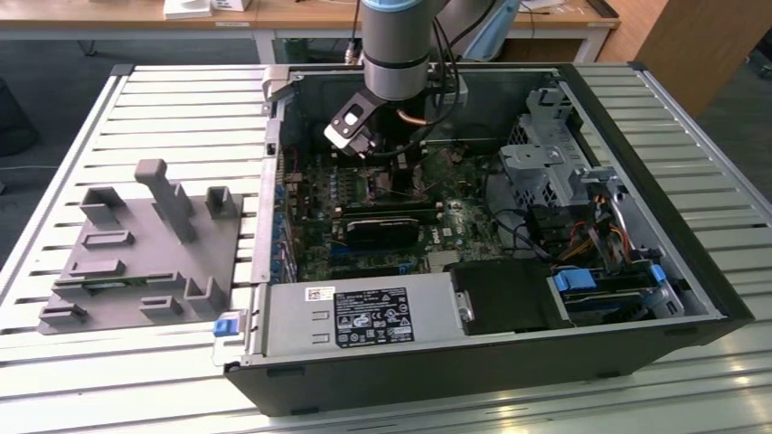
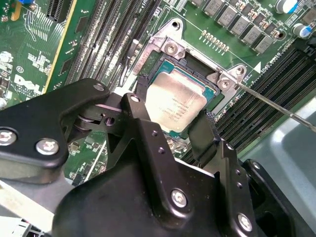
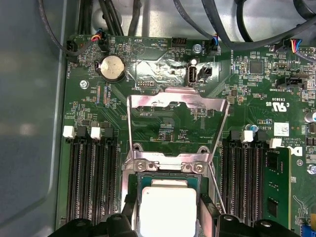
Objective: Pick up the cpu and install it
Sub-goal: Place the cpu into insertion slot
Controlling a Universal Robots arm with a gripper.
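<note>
Cpu [image 2: 175,101] in socket [image 3: 168,166] on motherboard [image 3: 173,126], apparently seated flat; motherboard inside case [image 1: 483,371]; tray [image 1: 121,271] beside case, exterior view's left.

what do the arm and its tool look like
The arm is a silvery-grey cylinder with a pale blue band and a black ring; black cables run beside it. The tool is matte black, angular, with silver screws.
</note>
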